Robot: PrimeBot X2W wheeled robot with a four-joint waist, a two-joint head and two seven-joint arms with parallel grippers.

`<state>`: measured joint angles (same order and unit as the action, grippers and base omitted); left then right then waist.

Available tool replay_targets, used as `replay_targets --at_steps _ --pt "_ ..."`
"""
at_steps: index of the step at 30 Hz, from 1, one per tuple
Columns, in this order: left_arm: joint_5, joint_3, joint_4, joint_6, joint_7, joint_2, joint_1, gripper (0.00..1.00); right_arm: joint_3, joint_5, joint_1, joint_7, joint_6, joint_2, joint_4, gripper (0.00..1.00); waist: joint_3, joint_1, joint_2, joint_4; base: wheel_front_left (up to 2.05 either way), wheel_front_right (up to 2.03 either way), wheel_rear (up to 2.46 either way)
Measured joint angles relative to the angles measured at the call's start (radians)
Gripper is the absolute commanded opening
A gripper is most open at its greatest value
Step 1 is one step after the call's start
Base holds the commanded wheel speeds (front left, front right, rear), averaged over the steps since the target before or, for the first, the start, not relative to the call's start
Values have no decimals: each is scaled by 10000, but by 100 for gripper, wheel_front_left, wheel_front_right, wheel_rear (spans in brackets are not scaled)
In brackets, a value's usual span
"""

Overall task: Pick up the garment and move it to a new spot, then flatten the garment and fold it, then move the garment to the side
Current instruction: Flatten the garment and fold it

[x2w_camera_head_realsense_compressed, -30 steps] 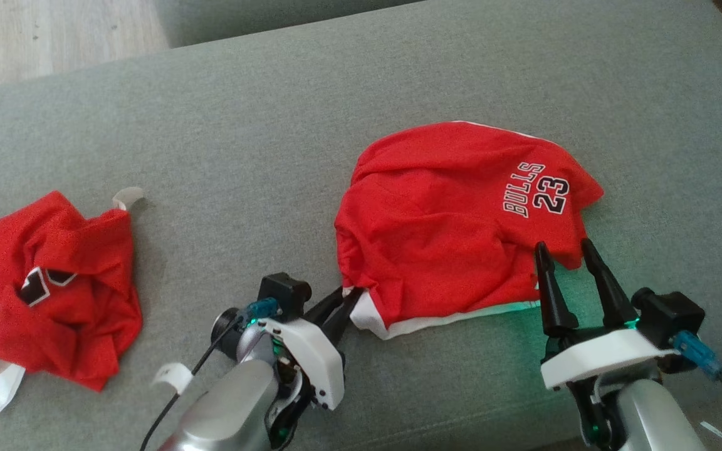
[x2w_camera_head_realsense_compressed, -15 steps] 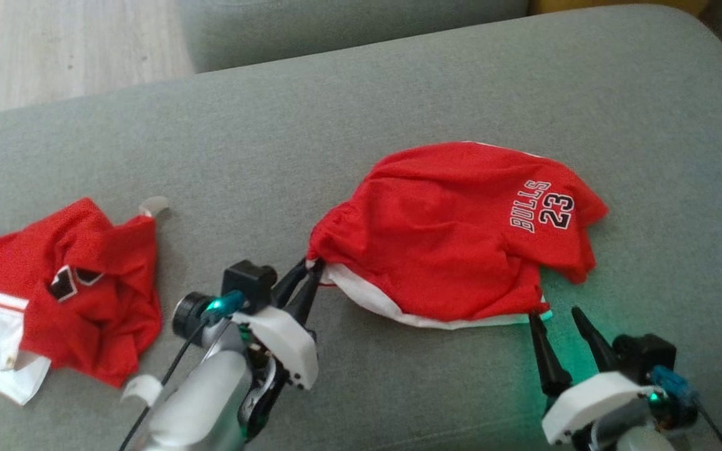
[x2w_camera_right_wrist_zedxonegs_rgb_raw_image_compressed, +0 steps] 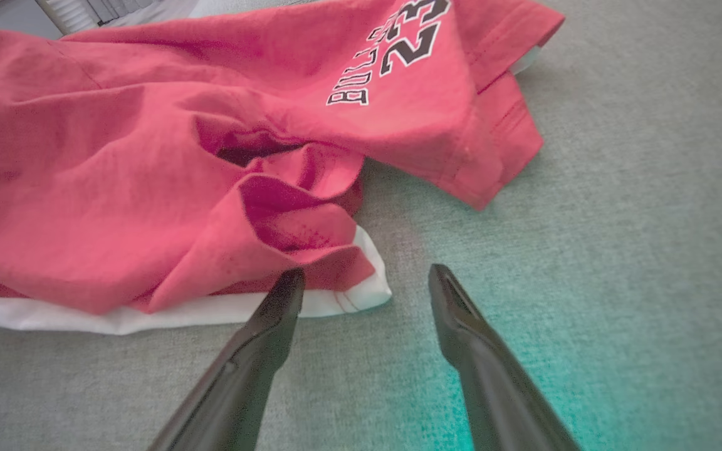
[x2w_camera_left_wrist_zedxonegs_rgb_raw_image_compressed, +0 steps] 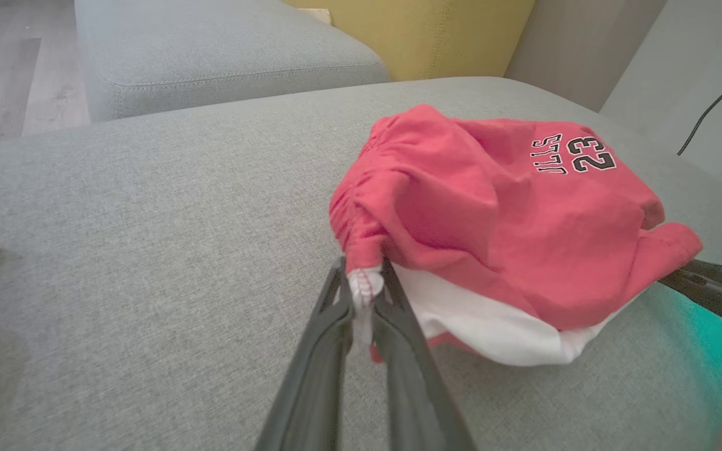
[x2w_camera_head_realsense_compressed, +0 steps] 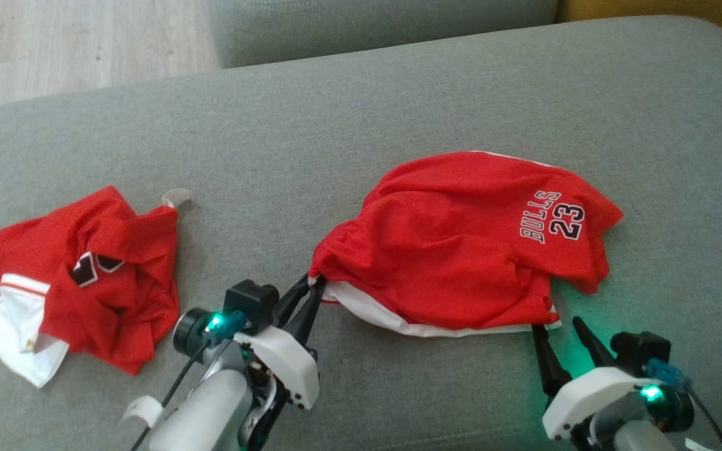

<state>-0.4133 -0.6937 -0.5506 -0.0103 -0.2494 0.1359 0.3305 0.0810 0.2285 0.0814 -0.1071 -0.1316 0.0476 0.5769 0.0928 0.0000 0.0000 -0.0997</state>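
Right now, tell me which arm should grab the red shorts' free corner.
Right. Its jaws stand open at the red fabric Bulls shorts' white-trimmed corner; the left jaws are shut on the gathered waistband end.

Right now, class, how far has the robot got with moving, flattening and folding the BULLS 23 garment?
Done: the left tool is shut on the red garment at its gathered edge. In hand: positioning it on the grey cushion; the right tool stands open by the white hem, holding nothing. Left: it lies bunched, so flattening, folding and moving aside remain.

Silver forearms (x2w_camera_head_realsense_compressed: 210,410), white wrist housings (x2w_camera_head_realsense_compressed: 282,363), dark fingers (x2w_camera_head_realsense_compressed: 546,363)
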Motion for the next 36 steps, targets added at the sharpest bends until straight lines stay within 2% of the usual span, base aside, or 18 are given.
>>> replay_targets --at_steps 9,10,11,12,18,21,25,30,33,36 --pt "144 -2 -17 -77 0 -29 21 0 161 52 631 -77 0 2 796 100 200 0 0 59 0 0 0" --pt "182 -6 -46 -77 0 -27 28 0 215 119 715 -75 0 2 882 61 216 0 0 54 0 0 0" --pt "205 -8 -73 -77 0 -27 29 0 297 123 796 -77 0 6 955 13 229 0 0 49 0 0 0" --pt "238 -6 -94 -77 0 -25 35 0 357 123 870 -86 0 8 1018 0 237 0 0 41 0 0 0" --pt "238 12 -274 -86 0 75 59 0 796 303 1019 -174 0 8 1122 0 167 0 0 -56 0 0 0" --pt "247 15 -305 -107 0 238 128 0 1108 656 1018 -151 0 50 706 0 63 0 0 -127 0 0 0" --pt "100 261 -215 -341 48 433 386 0 1670 1325 1089 326 0 499 -535 0 -118 0 0 -200 0 0 0" --pt "105 318 159 -525 531 1003 1214 0 1973 2291 1584 1430 0 1356 -2629 0 -326 0 0 -235 0 0 0" --pt "100 437 468 -658 903 1302 1861 0 1856 2696 2213 2151 0 1802 -3728 0 -461 0 0 -235 0 0 0" --pt "13 600 794 -792 1308 1538 2554 0 1536 3160 2966 2884 0 1942 -4451 0 -598 0 0 -219 0 0 0"
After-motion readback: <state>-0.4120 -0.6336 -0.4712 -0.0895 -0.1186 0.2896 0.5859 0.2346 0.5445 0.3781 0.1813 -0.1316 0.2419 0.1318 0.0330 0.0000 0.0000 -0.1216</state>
